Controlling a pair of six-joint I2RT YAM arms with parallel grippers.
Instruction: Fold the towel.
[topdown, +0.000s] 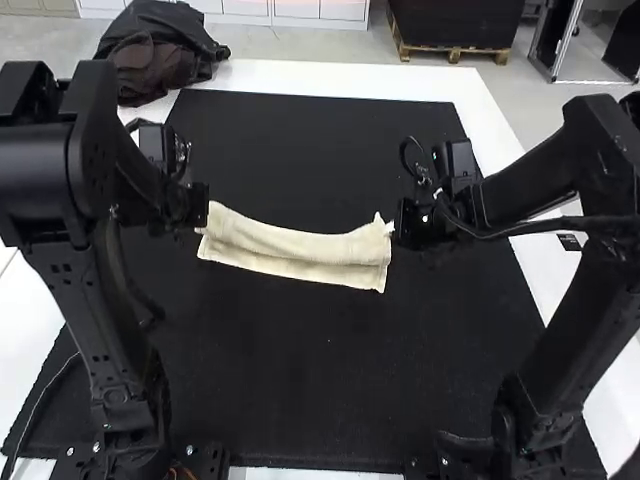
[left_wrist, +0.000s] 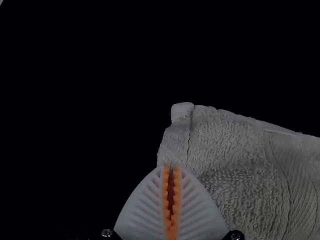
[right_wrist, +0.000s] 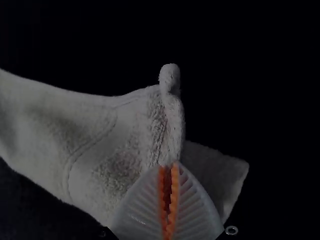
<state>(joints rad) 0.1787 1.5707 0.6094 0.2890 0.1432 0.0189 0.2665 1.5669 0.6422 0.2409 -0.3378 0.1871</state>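
Over the black rectangular mat (topdown: 330, 370), a cream terry towel (topdown: 300, 243), partly doubled, is pinched at its ten-o'clock corner by the ribbed white left gripper (left_wrist: 171, 167) and at two by the matching right gripper (right_wrist: 168, 164), presumably so the edge is carried evenly.

Your workspace looks like a robotics lab
You have two mounted robot arms (topdown: 585, 245) at a white table (topdown: 330, 78) with a black mat (topdown: 310, 380).

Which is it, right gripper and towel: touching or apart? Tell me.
Touching. The right wrist view shows the right gripper closed on the towel, an edge pinched at its fingertips.
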